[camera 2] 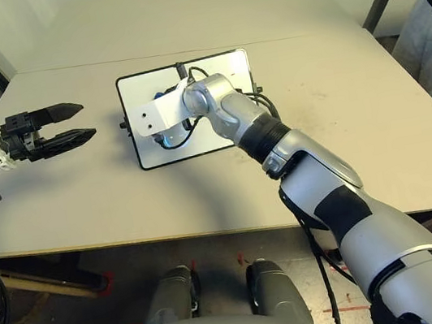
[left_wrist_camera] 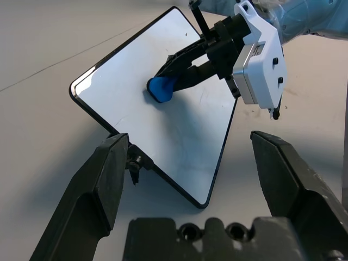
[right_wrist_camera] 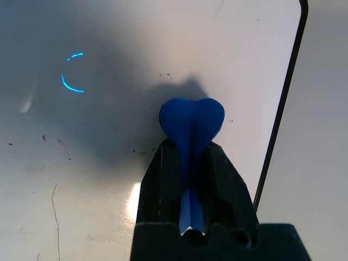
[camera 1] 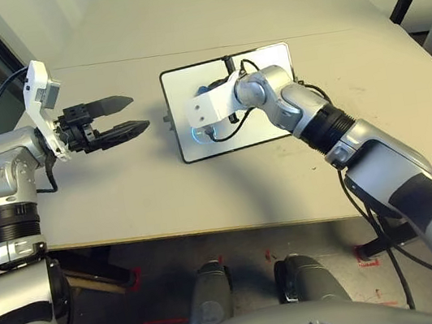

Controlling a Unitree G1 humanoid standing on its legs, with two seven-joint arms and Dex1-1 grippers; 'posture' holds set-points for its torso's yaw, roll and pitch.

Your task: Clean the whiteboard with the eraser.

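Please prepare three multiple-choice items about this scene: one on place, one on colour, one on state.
1. Where is the eraser?
A) on the floor
B) between the right pincer's fingers
C) between the left pincer's fingers

2. Which colour is the whiteboard's frame?
A) black
B) red
C) yellow

3. How is the left pincer?
A) shut on the board
B) shut, empty
C) open, empty

Key:
1 B: the fingers press both sides of the blue block.
2 A: a thin black edge surrounds the white surface.
3 C: its fingers stand apart, nothing between them.
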